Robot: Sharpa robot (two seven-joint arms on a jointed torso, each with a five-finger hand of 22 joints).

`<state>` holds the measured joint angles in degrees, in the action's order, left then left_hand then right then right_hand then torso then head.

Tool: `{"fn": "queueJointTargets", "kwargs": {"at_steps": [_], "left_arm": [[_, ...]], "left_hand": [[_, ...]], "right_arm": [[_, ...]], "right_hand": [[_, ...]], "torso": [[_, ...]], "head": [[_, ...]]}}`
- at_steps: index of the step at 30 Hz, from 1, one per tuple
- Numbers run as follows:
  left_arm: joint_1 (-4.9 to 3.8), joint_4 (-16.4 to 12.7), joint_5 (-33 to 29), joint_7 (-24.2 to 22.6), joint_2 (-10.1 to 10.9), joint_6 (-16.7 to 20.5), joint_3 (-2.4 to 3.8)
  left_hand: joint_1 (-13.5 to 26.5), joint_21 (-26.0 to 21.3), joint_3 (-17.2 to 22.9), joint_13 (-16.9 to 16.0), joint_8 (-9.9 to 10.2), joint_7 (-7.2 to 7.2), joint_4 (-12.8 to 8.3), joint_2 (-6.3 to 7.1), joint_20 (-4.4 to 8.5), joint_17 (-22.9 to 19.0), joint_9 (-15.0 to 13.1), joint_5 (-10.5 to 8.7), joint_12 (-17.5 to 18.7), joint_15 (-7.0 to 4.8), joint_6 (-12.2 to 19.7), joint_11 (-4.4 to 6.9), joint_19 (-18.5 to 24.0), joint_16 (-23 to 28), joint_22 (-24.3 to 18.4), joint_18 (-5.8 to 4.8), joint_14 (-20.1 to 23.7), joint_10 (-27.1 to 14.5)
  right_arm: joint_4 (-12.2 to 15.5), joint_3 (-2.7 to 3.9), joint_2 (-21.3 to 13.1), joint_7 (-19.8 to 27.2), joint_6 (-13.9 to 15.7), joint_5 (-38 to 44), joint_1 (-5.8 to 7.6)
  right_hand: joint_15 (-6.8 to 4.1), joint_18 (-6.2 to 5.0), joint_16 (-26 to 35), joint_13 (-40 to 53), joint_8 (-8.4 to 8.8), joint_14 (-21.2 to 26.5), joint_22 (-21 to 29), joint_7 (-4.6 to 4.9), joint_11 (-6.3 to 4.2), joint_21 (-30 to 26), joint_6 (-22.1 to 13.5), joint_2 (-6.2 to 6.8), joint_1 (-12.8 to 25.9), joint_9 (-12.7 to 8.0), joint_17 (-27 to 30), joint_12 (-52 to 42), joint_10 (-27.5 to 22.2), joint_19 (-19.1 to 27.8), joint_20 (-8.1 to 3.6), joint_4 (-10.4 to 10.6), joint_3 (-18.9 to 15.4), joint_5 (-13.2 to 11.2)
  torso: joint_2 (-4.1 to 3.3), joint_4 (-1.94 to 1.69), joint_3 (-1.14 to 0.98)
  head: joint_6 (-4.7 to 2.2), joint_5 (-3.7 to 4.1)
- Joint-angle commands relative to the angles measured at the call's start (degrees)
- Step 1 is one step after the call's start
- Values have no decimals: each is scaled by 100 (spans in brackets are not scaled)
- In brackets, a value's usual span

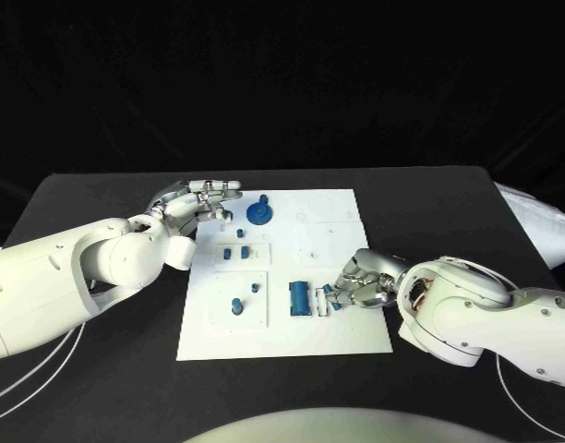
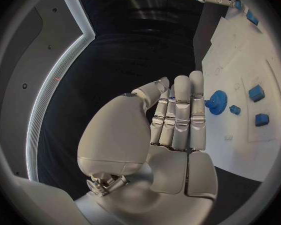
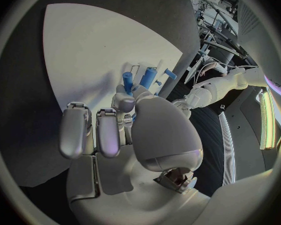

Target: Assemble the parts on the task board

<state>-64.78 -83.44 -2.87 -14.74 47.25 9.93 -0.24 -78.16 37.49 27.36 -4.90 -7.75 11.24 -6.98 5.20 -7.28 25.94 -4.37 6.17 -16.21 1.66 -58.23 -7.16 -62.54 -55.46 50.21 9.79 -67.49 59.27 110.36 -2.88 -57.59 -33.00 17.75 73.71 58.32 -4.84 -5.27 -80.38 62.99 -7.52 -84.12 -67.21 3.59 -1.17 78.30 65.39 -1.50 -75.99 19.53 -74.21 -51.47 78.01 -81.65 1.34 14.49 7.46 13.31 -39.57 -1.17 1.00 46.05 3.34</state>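
The flat white rectangular task board lies mid-table, carrying a blue toothed gear and small blue block-like parts. The silver right hand pinches a small blue peg beside a blue cylinder lying on its side. The left hand, fingers straight and together, holds nothing, resting near the gear.

The black desk fills the lower part of the head view, its far edge running straight across at twelve o'clock against a dark backdrop. Lying flat in the middle is the white task board, long side running from twelve down to six. Over at three o'clock, a crumpled white bag sits at the desk's right edge. White cables curve over the surface at seven o'clock.
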Motion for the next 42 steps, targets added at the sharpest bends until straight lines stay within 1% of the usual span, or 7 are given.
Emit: {"fn": "queueJointTargets", "kwargs": {"at_steps": [1, 13, 26, 35, 38, 40, 42], "left_arm": [[-1, -9, 17, -34, -14, -109, 3], [-1, -2, 17, -30, -20, -117, 3], [-1, 2, 17, -19, -22, -133, 3], [-1, 7, 17, -19, -24, -135, 3], [0, 13, 17, -19, -28, -135, 3], [0, 15, 17, -19, -29, -135, 3], [1, 16, 17, -19, -29, -135, 3]], "left_hand": [[-7, -24, -31, 8, -26, 8, 4, -48, 8, -5, 9, 26, -38, -2, 46, 12, -1, 25, -8, 70, 48, -42], [-7, -24, -31, 8, -26, 8, 4, -48, 8, -5, 9, 26, -38, -2, 46, 12, -1, 25, -8, 70, 48, -42], [-3, -28, -35, 10, -29, 9, 3, -52, 6, -11, 10, 26, -46, 0, 52, 12, 1, 23, -11, 70, 51, -51], [-3, -28, -35, 10, -29, 9, 3, -52, 6, -11, 10, 26, -46, 0, 52, 12, 1, 23, -11, 70, 51, -51], [-3, -28, -35, 10, -29, 9, 3, -52, 6, -11, 10, 26, -46, 0, 52, 12, 1, 23, -11, 70, 51, -51], [-3, -28, -35, 10, -29, 9, 3, -52, 6, -11, 10, 26, -46, 0, 52, 12, 1, 23, -11, 70, 51, -51], [-3, -28, -35, 10, -29, 9, 3, -52, 6, -11, 10, 26, -46, 0, 52, 12, 1, 23, -11, 70, 51, -51]], "right_arm": [[-43, -1, 85, -21, 22, -134, -20], [-83, -1, 179, -66, -198, -144, -34], [-117, -1, 227, -81, -285, 258, -38], [-123, -1, 249, -48, -225, 363, -43], [-122, -1, 252, -10, -211, 425, -47], [-116, -1, 247, 9, -192, 470, -52], [-105, -1, 233, 22, -182, 519, -57]], "right_hand": [[3, 91, -15, 9, 19, -323, -6, -4, 23, 33, 34, 24, 70, 12, -11, -25, 31, -31, 7, 4, 52, 31], [5, 95, -18, 45, 14, -325, -26, -1, 27, 42, 53, 88, 209, 25, -18, -62, 52, -38, 10, 59, 129, 76], [9, 99, -20, 129, -3, -327, -49, 0, 31, 53, 95, 162, 507, 56, -24, -150, 95, -45, 17, 170, 152, 340], [18, 98, -18, 169, -14, -326, -54, 2, 38, 52, 122, 426, 1078, 86, -25, -169, 108, -44, 25, 209, -284, 560], [11, 98, -21, 188, -18, -327, -59, -9, 34, 52, 125, 577, 1326, 103, -32, -175, 108, -44, 22, 209, -612, 238], [10, 98, -19, 198, -19, -327, -62, -9, 29, 51, 121, 583, 1422, 113, -31, -176, 106, -43, 19, 208, -770, -18], [11, 98, -19, 207, -19, -327, -63, -10, 30, 51, 119, 576, 1441, 117, -32, -183, 108, -43, 18, 209, -818, -68]], "torso": [[0, 1, -5], [2, 7, -7], [4, 1, -1], [3, 7, 0], [5, 5, 2], [6, 7, -1], [4, 6, -5]], "head": [[6, -8], [21, -10], [29, -8], [27, -7], [24, 9], [22, 12], [19, 10]]}}
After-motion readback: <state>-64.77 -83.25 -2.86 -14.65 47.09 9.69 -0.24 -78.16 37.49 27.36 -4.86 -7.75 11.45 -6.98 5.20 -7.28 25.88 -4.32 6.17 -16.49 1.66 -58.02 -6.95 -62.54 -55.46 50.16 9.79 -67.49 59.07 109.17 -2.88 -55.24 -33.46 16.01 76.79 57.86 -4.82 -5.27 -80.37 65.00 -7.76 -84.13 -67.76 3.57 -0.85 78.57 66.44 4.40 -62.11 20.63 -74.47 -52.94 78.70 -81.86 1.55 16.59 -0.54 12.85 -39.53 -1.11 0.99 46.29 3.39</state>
